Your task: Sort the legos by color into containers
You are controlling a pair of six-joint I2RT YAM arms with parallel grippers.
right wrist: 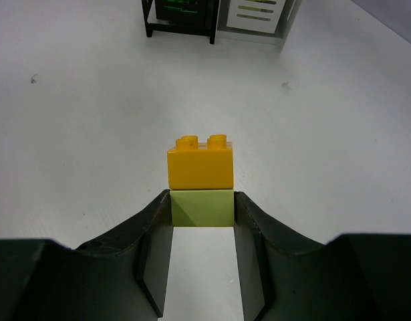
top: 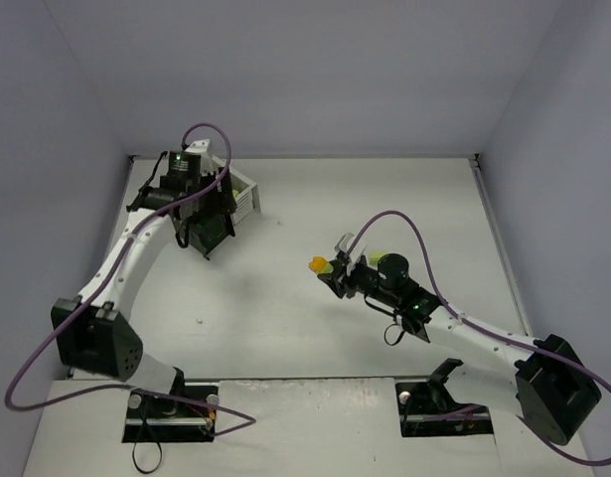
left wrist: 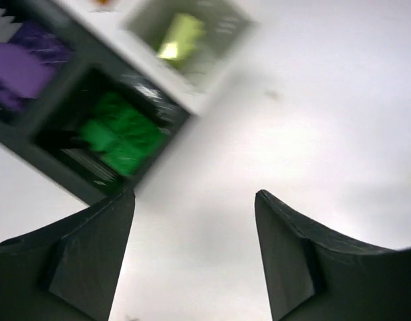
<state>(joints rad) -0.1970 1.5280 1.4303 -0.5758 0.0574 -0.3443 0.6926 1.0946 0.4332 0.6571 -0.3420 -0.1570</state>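
My right gripper (right wrist: 202, 195) is shut on a lime-green lego (right wrist: 200, 208) that has an orange-yellow lego (right wrist: 200, 164) stuck to its far end. In the top view this pair (top: 319, 264) hangs mid-table at the right gripper (top: 335, 270). The containers (left wrist: 91, 87) lie at the upper left of the left wrist view. One black bin holds purple legos (left wrist: 21, 67), another bright green legos (left wrist: 118, 134), and a white bin holds a lime lego (left wrist: 178, 37). My left gripper (left wrist: 195, 197) is open and empty over bare table just beside them. From above, the left arm hides most of the bins (top: 245, 197).
Grey walls enclose the white table (top: 285, 318) on three sides. A small lime piece (top: 377, 248) shows just behind the right wrist. The containers (right wrist: 215, 17) stand far ahead of the right gripper, with bare table between.
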